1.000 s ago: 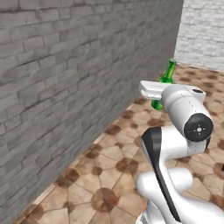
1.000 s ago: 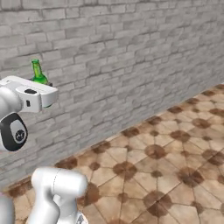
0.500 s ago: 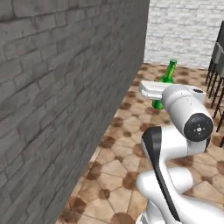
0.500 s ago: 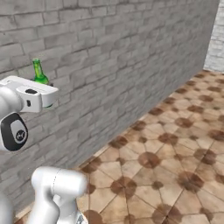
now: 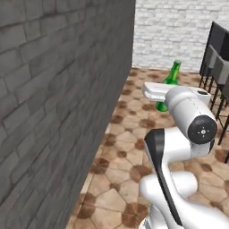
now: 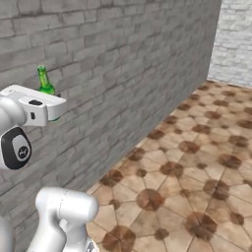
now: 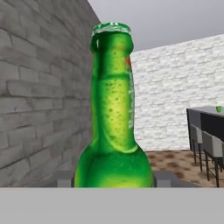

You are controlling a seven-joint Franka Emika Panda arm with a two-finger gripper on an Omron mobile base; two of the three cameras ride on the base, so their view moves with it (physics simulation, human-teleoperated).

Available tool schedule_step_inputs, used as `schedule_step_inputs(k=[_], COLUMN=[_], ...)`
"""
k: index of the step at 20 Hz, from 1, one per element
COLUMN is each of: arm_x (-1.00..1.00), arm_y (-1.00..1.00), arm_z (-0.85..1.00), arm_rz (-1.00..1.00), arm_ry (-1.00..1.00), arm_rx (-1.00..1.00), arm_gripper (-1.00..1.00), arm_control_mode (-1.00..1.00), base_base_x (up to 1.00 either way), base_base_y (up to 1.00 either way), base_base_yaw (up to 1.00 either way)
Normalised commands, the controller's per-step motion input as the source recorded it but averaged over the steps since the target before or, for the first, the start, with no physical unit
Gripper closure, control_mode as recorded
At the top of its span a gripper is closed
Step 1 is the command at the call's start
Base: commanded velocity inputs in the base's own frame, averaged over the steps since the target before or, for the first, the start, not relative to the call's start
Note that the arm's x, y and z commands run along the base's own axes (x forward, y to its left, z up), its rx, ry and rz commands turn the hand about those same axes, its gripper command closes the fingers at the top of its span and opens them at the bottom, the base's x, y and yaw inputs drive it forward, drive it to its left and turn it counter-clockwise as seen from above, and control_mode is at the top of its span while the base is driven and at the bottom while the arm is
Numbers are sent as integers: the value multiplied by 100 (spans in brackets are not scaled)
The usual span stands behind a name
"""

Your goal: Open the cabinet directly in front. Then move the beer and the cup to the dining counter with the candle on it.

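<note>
Swung along the wall (image 5: 53,89): stools (image 7: 205,144) and cup (image 7: 218,109) now ahead. Gripper (image 7: 113,183) clamped on beer (image 7: 112,131); nearing the counter (image 7: 205,110).

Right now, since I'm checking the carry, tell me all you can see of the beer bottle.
The beer is a glossy green glass bottle with a long neck and a green-looking cap, upright. It fills the hand view, its body between the gripper fingers, so it looks held. In both base views its neck rises above the white hand, beside the grey brick wall.
</note>
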Motion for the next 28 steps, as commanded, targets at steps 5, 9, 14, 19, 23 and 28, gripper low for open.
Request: schedule_step_inputs(k=[5,9,14,19,23,28], arm_x=[0,0,0,0,0,0], arm_y=[0,0,0,0,0,0], arm_z=[0,0,0,0,0,0], arm_rz=[0,0,0,0,0,0], arm_ry=[0,0,0,0,0,0], arm_rx=[0,0,0,0,0,0], arm_gripper=[100,100,100,100,100,100], arm_control_mode=[100,100,100,100,100,100], base_base_x=[100,100,100,100,100,100], base_base_y=[-6,0,0,0,0,8], base_base_yaw=[-15,-18,-24,-24,-25,-24])
